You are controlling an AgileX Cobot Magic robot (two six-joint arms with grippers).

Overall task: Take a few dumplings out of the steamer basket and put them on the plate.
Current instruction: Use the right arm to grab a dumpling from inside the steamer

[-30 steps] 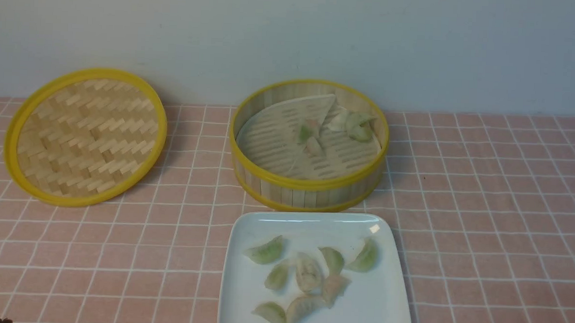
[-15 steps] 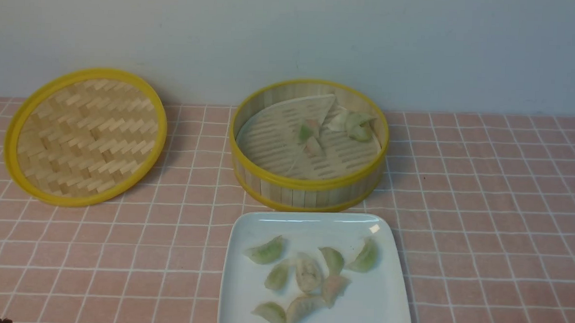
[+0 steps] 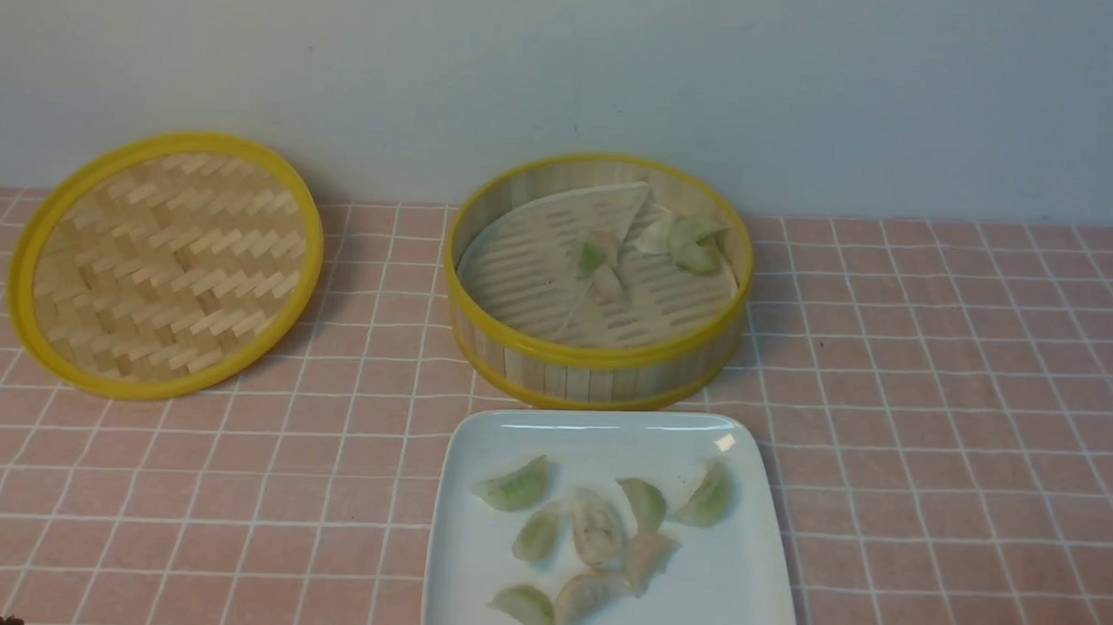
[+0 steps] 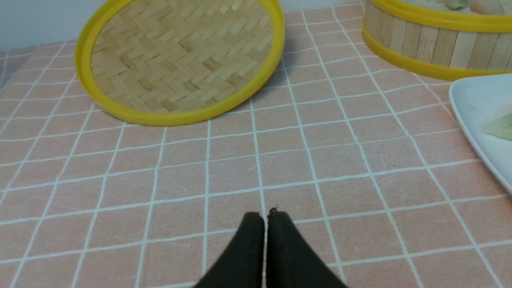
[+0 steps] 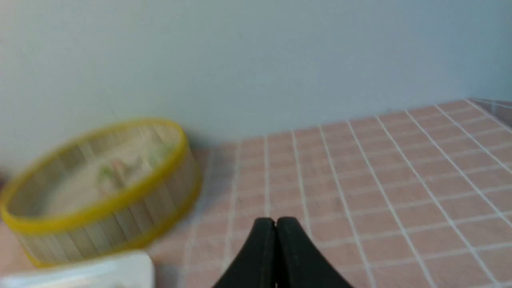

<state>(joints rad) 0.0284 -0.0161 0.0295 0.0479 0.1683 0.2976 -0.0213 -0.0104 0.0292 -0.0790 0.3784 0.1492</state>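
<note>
Dumplings [image 3: 521,487] lie on the plate [image 3: 714,582] to the right of your closed left gripper [image 4: 267,218]; your right gripper [image 5: 276,224] is closed too, but transfer looks unfinished, with dumplings still in the steamer

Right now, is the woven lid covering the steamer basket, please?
No, the lid lies to the left of the steamer basket, whose top is uncovered.

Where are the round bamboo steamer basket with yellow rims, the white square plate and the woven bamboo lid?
Round bamboo steamer basket with yellow rims [image 3: 577,382]: front view, on its slatted outer wall.
White square plate [image 3: 723,597]: front view, on its bare surface.
Woven bamboo lid [image 3: 178,258]: front view, on its woven middle.
</note>
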